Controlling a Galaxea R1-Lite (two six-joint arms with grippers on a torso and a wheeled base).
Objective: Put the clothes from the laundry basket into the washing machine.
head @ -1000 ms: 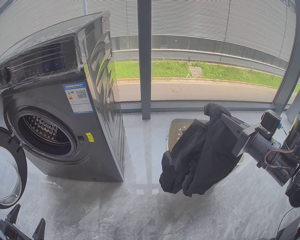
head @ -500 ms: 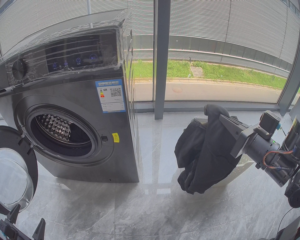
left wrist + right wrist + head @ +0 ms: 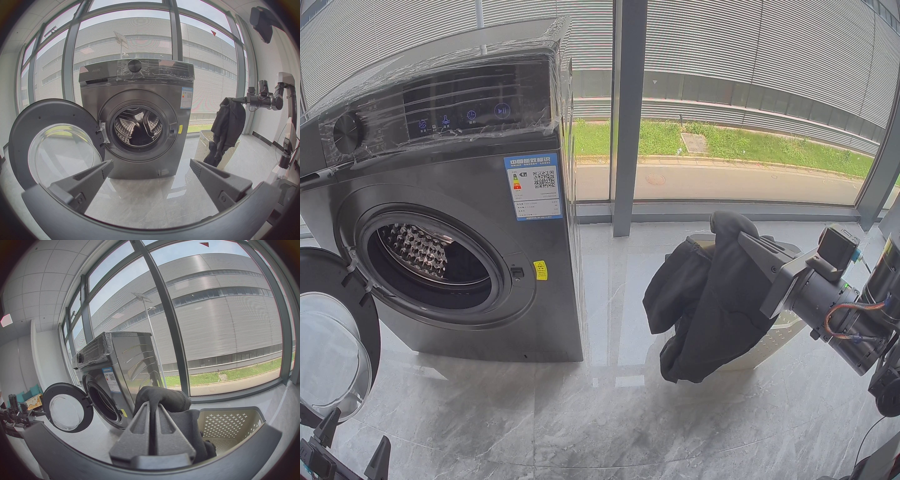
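Since a second ago the whole head view has swung, so the camera has moved: the washing machine (image 3: 456, 206) now fills more of the picture's left half and shows more of its front. The right gripper (image 3: 745, 240) keeps the same place in that view, still clenched on the black garment (image 3: 712, 306). The garment's hanging folds have drawn in narrower. The laundry basket (image 3: 775, 340), whose pale inner wall showed to the left of the cloth, now shows as a strip of outer wall below the gripper. The left gripper (image 3: 355, 440) stays low, near the open door (image 3: 331, 350), with its jaws spread wide and nothing between them.

The garment is dark, thick and soft. It is pinched near its top, with a rounded fold bulging above the shut fingers (image 3: 140, 424). The rest drapes down in two long lobes, the lower ends crumpled, hanging clear of the grey marble floor (image 3: 581, 425). It hangs in the air in front of the basket, over its near rim, well apart from the machine. In the right wrist view the white basket (image 3: 231, 424) has star-shaped holes in its walls. The machine's round opening (image 3: 428, 262) stands uncovered, showing the steel drum. The door with its glass bowl is swung out to the machine's left.
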